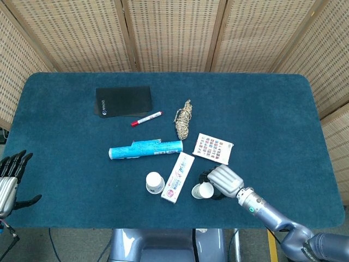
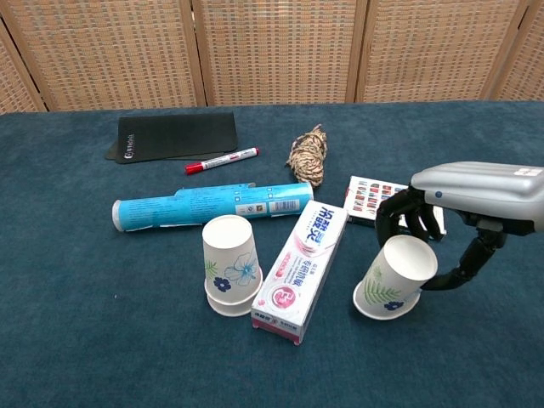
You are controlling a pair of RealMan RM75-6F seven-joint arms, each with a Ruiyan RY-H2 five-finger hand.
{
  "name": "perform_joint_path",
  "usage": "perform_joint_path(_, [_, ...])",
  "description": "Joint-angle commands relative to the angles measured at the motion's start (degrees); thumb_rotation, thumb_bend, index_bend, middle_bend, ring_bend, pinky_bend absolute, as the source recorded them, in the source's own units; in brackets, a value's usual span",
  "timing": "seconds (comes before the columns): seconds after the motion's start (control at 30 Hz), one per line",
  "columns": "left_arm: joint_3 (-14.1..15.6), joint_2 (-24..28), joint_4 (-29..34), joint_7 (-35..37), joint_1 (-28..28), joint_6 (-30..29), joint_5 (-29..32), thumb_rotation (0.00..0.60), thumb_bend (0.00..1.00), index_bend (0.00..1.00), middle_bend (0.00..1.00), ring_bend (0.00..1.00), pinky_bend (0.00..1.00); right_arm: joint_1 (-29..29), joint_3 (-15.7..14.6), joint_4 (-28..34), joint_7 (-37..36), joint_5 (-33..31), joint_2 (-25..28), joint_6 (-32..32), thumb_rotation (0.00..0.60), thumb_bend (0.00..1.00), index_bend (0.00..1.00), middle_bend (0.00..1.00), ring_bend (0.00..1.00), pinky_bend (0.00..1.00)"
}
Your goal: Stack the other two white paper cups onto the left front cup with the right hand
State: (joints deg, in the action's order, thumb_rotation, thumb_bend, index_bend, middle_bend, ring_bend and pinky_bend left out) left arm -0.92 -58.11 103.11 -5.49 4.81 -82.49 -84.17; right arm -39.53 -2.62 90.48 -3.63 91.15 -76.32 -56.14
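Note:
Two white paper cups stand upside down, one nested over the other, as a blue-flowered stack [image 2: 231, 263] at the front left, also seen from above [image 1: 155, 182]. A third white cup with a green fern print [image 2: 393, 276] is tipped to the right on its rim [image 1: 203, 190]. My right hand [image 2: 476, 195] closes around it, fingers [image 2: 399, 217] curled behind its top and thumb on its right side; the head view shows this hand [image 1: 223, 180] just right of the cup. My left hand [image 1: 11, 177] hangs off the table's left edge, fingers apart and holding nothing.
A pink toothpaste box [image 2: 303, 270] lies between the two cup positions. Behind are a blue tube [image 2: 208, 206], a coil of rope [image 2: 308, 155], a red marker [image 2: 221, 160], a black pouch [image 2: 174, 136] and a coloured sticker card [image 2: 378, 197].

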Motion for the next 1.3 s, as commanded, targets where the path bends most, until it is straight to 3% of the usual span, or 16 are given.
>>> perform_joint_path(0.03, [0.0, 0.1, 0.0, 0.1, 0.0, 0.0, 0.0, 0.600, 0.00, 0.00, 0.00, 0.00, 0.00, 0.1, 1.0, 2.3, -0.7, 0.1, 1.7, -1.1, 0.600, 0.47, 0.53, 0.57, 0.55, 0.56])
perform_joint_path(0.37, [0.3, 0.3, 0.1, 0.5, -0.1, -0.1, -0.8, 0.600, 0.00, 0.00, 0.00, 0.00, 0.00, -1.8, 7.1, 16.3, 0.4, -1.4, 9.8, -2.7, 0.600, 0.47, 0.53, 0.57, 0.55, 0.56])
perform_joint_path(0.5, [0.5, 0.3, 0.2, 0.4, -0.1, -0.3, -1.1, 0.600, 0.00, 0.00, 0.00, 0.00, 0.00, -6.0, 12.0, 21.5, 4.7, -8.4, 10.4, 2.3, 0.600, 0.48, 0.52, 0.57, 0.55, 0.56])
perform_joint_path(0.67, [0.4, 0.4, 0.3, 0.7, -0.2, -0.4, -1.2, 0.600, 0.00, 0.00, 0.00, 0.00, 0.00, -9.2, 14.5, 23.9, 10.4, -16.4, 9.3, 5.9, 0.600, 0.48, 0.52, 0.57, 0.55, 0.56])
perform_joint_path(0.97, [0.4, 0.8, 0.1, 1.8, -0.2, -0.2, -1.0, 0.600, 0.00, 0.00, 0.00, 0.00, 0.00, -14.5, 14.6, 24.2, 22.5, -28.0, 4.9, 8.3, 0.600, 0.48, 0.52, 0.56, 0.55, 0.56])
perform_joint_path(1.3, [0.3, 1.1, 0.0, 2.5, -0.2, -0.2, -0.9, 0.600, 0.00, 0.00, 0.00, 0.00, 0.00, -18.8, 14.7, 22.5, 30.0, -36.2, -0.1, 6.7, 0.600, 0.48, 0.52, 0.56, 0.55, 0.56])
